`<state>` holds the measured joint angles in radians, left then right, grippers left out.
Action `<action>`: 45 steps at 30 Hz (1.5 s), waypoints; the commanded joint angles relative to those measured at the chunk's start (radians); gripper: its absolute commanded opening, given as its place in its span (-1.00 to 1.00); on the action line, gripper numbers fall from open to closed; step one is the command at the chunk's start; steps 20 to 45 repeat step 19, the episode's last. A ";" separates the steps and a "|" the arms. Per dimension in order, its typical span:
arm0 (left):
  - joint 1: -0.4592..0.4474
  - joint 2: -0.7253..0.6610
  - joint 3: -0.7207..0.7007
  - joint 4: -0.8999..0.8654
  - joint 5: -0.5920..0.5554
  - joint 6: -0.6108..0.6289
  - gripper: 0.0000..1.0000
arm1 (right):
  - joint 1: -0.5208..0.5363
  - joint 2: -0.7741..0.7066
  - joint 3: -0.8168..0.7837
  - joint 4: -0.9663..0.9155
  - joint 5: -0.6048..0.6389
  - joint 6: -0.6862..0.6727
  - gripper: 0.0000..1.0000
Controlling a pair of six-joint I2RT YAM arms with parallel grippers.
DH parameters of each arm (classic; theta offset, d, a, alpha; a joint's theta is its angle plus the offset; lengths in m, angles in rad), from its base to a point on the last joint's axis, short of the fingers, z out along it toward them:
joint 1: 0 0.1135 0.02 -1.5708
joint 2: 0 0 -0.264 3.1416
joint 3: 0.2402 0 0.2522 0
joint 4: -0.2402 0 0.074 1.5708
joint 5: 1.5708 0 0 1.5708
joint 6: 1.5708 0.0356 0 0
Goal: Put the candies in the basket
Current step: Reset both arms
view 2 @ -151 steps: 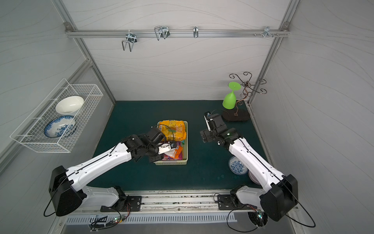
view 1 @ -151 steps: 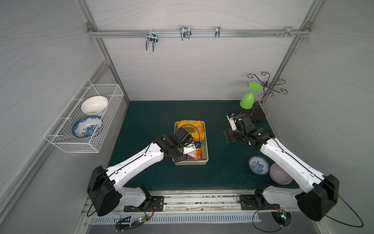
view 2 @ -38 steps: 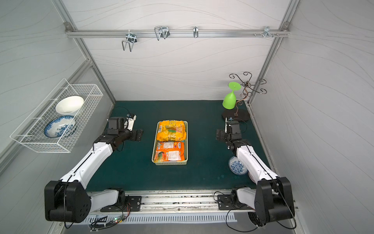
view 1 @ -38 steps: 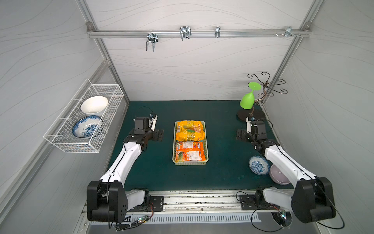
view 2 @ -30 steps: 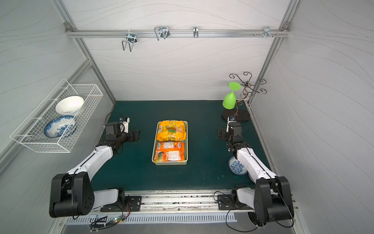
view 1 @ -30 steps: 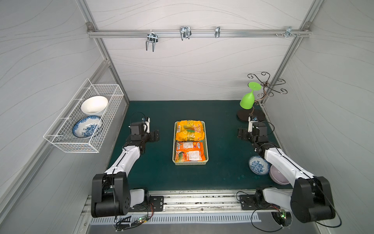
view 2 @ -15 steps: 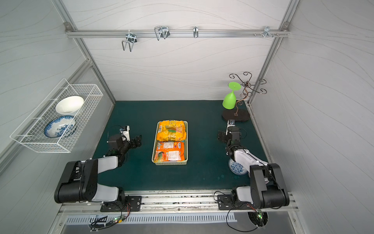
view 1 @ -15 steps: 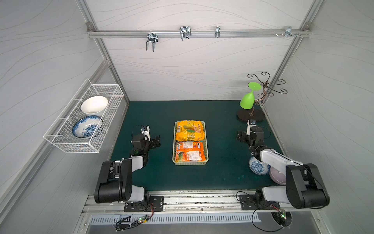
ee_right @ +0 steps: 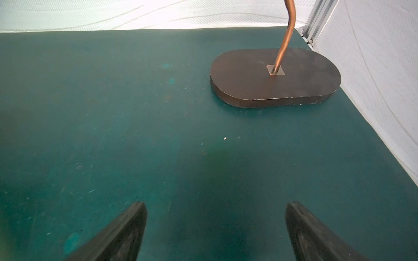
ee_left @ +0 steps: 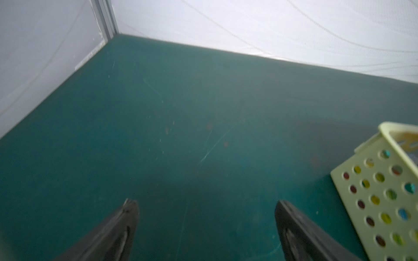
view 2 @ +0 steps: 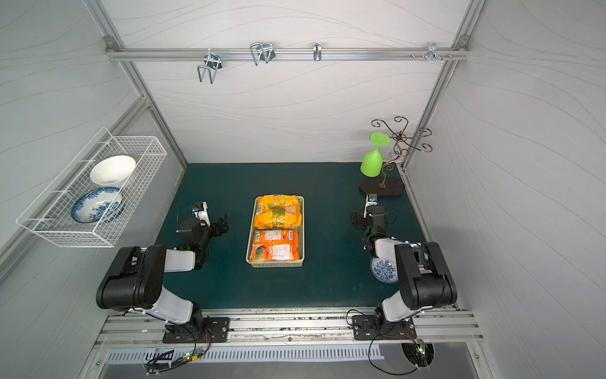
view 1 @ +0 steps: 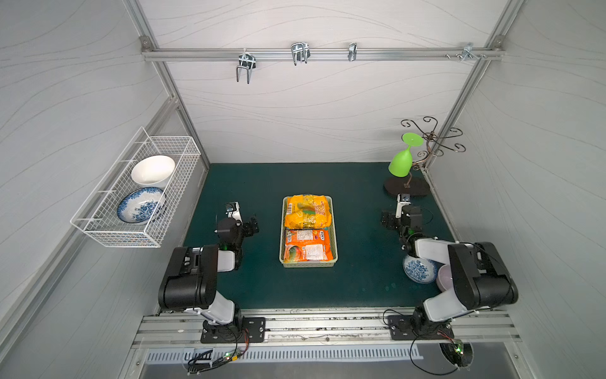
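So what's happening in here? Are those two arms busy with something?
Two robot arms are meant to put candies into the basket in the middle of the table. Right now neither handles anything: the left gripper and right gripper are open and empty, low over the table on either side of the basket. The candies fill the basket and none lies loose on the table, so the job looks done.

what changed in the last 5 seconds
The left gripper pulled out of the basket and back to its own side. The right gripper drew back too, and both arms folded toward their bases. Both grippers are open and empty. The basket, with the candies in it, the blue-patterned bowl and the stand stayed put.
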<state>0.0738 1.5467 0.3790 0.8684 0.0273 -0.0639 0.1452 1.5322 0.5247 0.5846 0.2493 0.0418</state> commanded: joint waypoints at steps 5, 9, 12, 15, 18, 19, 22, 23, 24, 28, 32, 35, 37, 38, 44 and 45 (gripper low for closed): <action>-0.016 0.002 0.031 -0.012 -0.061 0.009 0.97 | -0.008 0.008 -0.042 0.116 -0.016 -0.020 0.98; -0.017 0.002 0.028 -0.009 -0.063 0.010 0.97 | -0.009 0.004 -0.052 0.133 -0.018 -0.019 0.97; -0.021 0.006 0.036 -0.019 -0.068 0.013 0.98 | -0.009 0.004 -0.052 0.133 -0.018 -0.019 0.98; -0.023 0.004 0.034 -0.016 -0.069 0.014 0.97 | -0.009 0.003 -0.055 0.136 -0.018 -0.019 0.98; -0.024 0.003 0.033 -0.014 -0.069 0.014 0.97 | -0.010 0.000 -0.064 0.149 -0.016 -0.021 0.98; -0.023 0.003 0.034 -0.016 -0.070 0.015 0.97 | -0.010 -0.004 -0.072 0.159 -0.018 -0.020 0.98; -0.023 0.003 0.034 -0.016 -0.070 0.015 0.97 | -0.010 -0.004 -0.072 0.159 -0.018 -0.020 0.98; -0.023 0.003 0.034 -0.016 -0.070 0.015 0.97 | -0.010 -0.004 -0.072 0.159 -0.018 -0.020 0.98; -0.023 0.003 0.034 -0.016 -0.070 0.015 0.97 | -0.010 -0.004 -0.072 0.159 -0.018 -0.020 0.98; -0.023 0.003 0.034 -0.016 -0.070 0.015 0.97 | -0.010 -0.004 -0.072 0.159 -0.018 -0.020 0.98; -0.023 0.003 0.034 -0.016 -0.070 0.015 0.97 | -0.010 -0.004 -0.072 0.159 -0.018 -0.020 0.98; -0.023 0.003 0.034 -0.016 -0.070 0.015 0.97 | -0.010 -0.004 -0.072 0.159 -0.018 -0.020 0.98; -0.023 0.003 0.034 -0.016 -0.070 0.015 0.97 | -0.010 -0.004 -0.072 0.159 -0.018 -0.020 0.98; -0.023 0.003 0.034 -0.016 -0.070 0.015 0.97 | -0.010 -0.004 -0.072 0.159 -0.018 -0.020 0.98; -0.023 0.003 0.034 -0.016 -0.070 0.015 0.97 | -0.010 -0.004 -0.072 0.159 -0.018 -0.020 0.98; -0.023 0.003 0.034 -0.016 -0.070 0.015 0.97 | -0.010 -0.004 -0.072 0.159 -0.018 -0.020 0.98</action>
